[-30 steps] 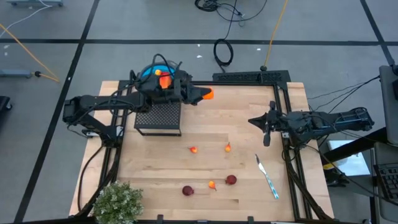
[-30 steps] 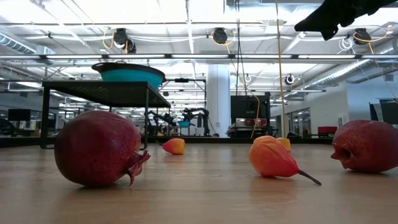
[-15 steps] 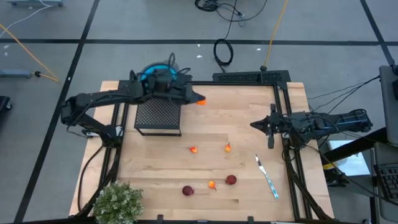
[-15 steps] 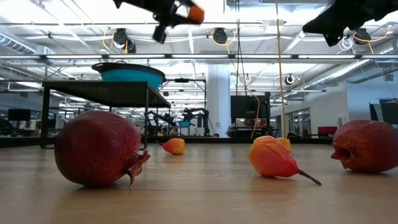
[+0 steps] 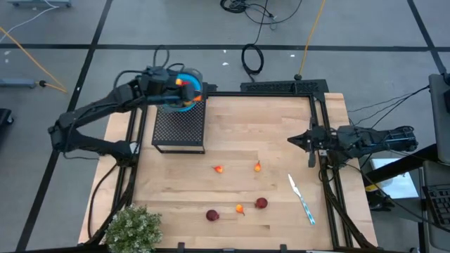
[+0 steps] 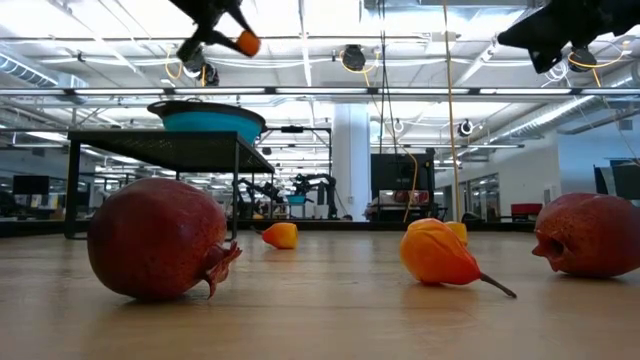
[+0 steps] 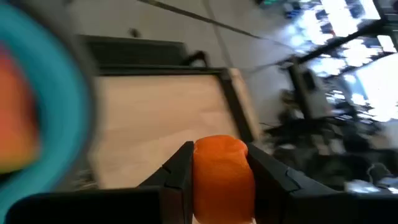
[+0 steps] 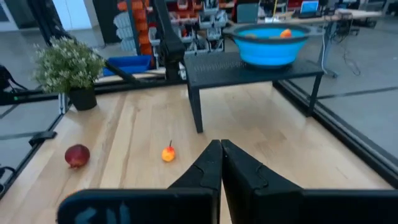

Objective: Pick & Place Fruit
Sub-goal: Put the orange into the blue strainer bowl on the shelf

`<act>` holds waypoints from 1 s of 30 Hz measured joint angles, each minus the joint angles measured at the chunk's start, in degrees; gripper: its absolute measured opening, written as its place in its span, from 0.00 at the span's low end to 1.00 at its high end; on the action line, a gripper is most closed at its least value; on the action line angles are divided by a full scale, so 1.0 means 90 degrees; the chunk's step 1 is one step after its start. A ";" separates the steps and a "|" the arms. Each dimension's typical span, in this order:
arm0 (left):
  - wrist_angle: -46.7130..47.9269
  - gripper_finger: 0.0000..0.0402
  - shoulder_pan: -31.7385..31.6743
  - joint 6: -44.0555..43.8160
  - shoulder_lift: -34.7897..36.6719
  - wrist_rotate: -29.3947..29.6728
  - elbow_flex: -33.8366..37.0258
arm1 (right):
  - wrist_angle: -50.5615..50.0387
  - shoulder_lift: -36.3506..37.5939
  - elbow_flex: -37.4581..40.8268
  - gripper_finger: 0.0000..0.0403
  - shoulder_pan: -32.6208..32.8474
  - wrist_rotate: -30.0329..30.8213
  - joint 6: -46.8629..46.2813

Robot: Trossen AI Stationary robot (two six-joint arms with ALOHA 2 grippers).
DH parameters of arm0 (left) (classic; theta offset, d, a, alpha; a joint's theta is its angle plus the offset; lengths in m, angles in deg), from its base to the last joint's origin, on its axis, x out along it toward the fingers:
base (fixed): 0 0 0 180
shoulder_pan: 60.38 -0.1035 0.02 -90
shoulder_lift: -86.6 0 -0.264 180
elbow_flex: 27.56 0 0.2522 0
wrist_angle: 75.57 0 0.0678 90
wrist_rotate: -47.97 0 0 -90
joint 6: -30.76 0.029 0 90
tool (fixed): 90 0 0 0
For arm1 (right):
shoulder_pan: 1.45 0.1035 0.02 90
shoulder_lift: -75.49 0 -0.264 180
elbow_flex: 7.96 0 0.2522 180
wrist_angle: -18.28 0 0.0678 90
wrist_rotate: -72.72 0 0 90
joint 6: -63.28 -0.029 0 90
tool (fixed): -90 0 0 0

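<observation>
Currently my left gripper [image 5: 184, 85] is clenched on an orange fruit piece [image 7: 222, 176], which sits squarely between my two fingers [image 7: 178, 172] in the left wrist view and fills the gap from one to the other. From above, the held piece hangs over the blue bowl [image 5: 195, 79] that stands on the black mesh stand [image 5: 178, 129] at the table's far left corner; at table height it shows well clear above the bowl's rim, so the relation that matters is vertical: bowl straight below the jaws, piece not yet touching it. Several red and yellow-orange pieces already lie in the bowl [image 8: 285, 33]. Judgement: release is the step in hand; whether I am centred over the bowl or nearer its rim I cannot tell. My right gripper [image 5: 311, 145] waits with fingers pressed together and empty, at the table's right edge. Remaining fruit lies near the front: two dark red balls [image 5: 212, 215] and three small orange bits [image 5: 219, 169], roughly midway between the arms.
</observation>
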 joint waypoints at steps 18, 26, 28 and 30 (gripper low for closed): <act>0.1548 0.26 -0.0741 0.1176 0.0274 0.0511 0.0002 | -0.0747 0.0976 0.0103 0.00 -0.0002 0.0126 -0.0037; 0.1573 0.26 -0.0891 0.2532 -0.0022 0.0976 0.0002 | 0.0363 0.0973 0.1111 0.00 -0.0002 -0.0183 -0.0048; 0.1541 0.26 -0.0888 0.3081 -0.0116 0.1142 0.0002 | 0.0627 0.0976 0.1307 0.00 -0.0002 -0.0184 -0.0039; 0.1584 0.26 -0.0890 0.3558 -0.0216 0.1242 0.0002 | 0.0718 0.0976 0.1436 0.00 -0.0002 -0.0185 -0.0039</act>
